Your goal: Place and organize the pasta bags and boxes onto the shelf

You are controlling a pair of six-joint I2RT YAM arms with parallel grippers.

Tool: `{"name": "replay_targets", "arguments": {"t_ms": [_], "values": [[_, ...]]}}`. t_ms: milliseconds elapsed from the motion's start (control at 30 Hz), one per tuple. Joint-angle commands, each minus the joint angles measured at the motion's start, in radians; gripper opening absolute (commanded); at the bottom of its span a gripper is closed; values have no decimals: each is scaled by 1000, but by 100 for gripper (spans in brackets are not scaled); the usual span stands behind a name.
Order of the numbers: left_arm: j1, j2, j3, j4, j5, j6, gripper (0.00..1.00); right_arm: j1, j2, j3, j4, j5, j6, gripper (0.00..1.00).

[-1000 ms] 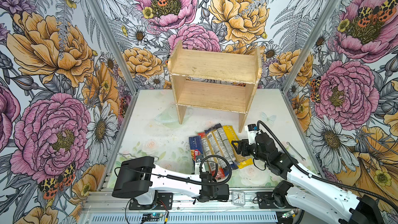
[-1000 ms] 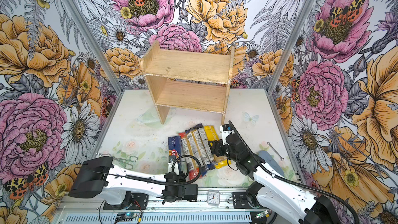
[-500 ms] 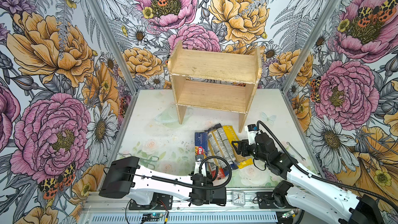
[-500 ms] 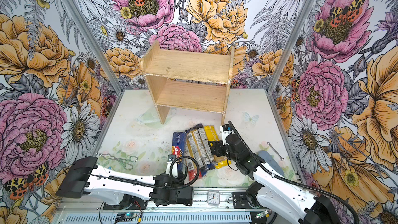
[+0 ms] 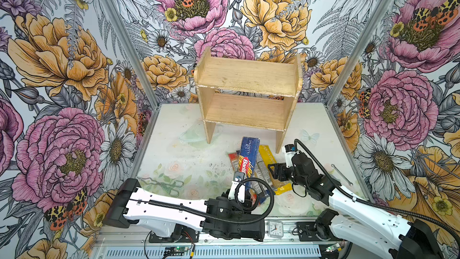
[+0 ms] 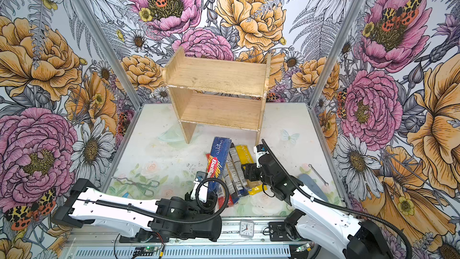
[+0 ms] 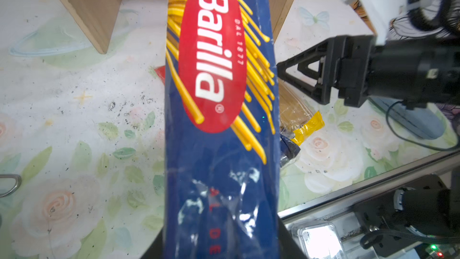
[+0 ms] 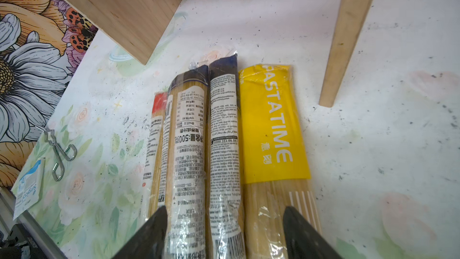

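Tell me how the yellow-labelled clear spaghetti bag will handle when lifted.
The yellow-labelled clear spaghetti bag likely stays fairly stiff: straight dry strands fill it. Its glossy film looks slippery, so it may slip when gripped. Lying flat and wide, it probably won't roll.

Barilla pack (image 6: 218, 155) over other packs (image 6: 236, 170), shelf (image 6: 216, 75) behind

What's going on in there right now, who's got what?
The left gripper is shut on the near end of the Barilla pack, holding it above the table with its far end pointing toward the shelf. The right gripper is open over the four other packs, which lie side by side on the table in front of the shelf. Both shelf tiers are bare.
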Motion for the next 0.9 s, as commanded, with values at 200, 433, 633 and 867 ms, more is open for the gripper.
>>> {"name": "replay_targets", "arguments": {"t_ms": [200, 433, 633, 867], "values": [[-3, -87, 190, 18, -286, 281, 0, -10, 52, 75, -5, 31, -1, 74], [-3, -102, 301, 19, -354, 452, 0, -12, 83, 91, -16, 43, -10, 74], [38, -84, 458, 25, -445, 654, 0, -18, 142, 103, -20, 44, -39, 75], [214, -89, 527, 231, -320, 996, 0, -23, 220, 142, -19, 36, -94, 76]]}}
